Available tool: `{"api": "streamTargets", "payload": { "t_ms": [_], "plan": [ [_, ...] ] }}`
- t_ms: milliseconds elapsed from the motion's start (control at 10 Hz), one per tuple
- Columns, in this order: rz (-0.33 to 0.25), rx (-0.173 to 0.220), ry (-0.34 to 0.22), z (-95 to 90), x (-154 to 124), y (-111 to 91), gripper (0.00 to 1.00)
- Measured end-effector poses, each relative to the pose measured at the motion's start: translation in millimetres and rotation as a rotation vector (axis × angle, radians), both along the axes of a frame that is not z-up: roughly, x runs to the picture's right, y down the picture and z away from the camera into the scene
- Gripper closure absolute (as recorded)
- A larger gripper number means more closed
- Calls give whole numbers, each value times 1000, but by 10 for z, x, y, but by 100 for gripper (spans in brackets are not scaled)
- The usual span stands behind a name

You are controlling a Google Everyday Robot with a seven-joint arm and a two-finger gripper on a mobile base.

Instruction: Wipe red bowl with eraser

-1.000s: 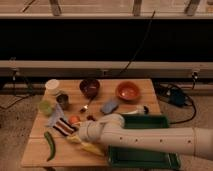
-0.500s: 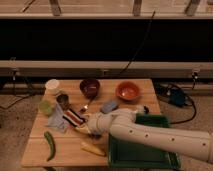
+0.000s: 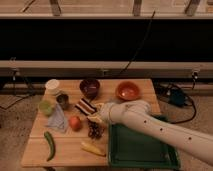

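The eraser (image 3: 84, 106), a small striped black, red and white block, sits at the tip of my gripper (image 3: 93, 113) over the middle of the wooden table (image 3: 65, 156). The gripper looks shut on the eraser's right end. My pale arm (image 3: 150, 125) reaches in from the lower right. The red bowl (image 3: 128, 91) stands at the back right of the table, a short way right of and behind the eraser, apart from it.
A dark bowl (image 3: 90, 88), a white cup (image 3: 52, 86), a metal cup (image 3: 63, 101) and a green cup (image 3: 45, 107) stand at the back left. A pale blue cloth (image 3: 57, 120), a tomato (image 3: 75, 122), grapes (image 3: 94, 131), a green chilli (image 3: 49, 145) and a yellow piece (image 3: 93, 148) lie in front. A green tray (image 3: 125, 150) is at right.
My gripper has moved from the table's front left toward the back right, and the eraser has moved with it. The tomato and grapes now show.
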State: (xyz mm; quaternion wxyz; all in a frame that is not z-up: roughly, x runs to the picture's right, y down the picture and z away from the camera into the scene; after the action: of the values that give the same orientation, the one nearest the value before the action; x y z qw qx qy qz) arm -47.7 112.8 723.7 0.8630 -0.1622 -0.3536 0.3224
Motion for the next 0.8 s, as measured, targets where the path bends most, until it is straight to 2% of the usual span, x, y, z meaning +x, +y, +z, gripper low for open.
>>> {"api": "streamTargets", "payload": {
  "t_ms": [200, 800],
  "plan": [
    [18, 7, 24, 2, 84, -122, 100],
    [18, 4, 23, 4, 63, -116, 100]
  ]
}}
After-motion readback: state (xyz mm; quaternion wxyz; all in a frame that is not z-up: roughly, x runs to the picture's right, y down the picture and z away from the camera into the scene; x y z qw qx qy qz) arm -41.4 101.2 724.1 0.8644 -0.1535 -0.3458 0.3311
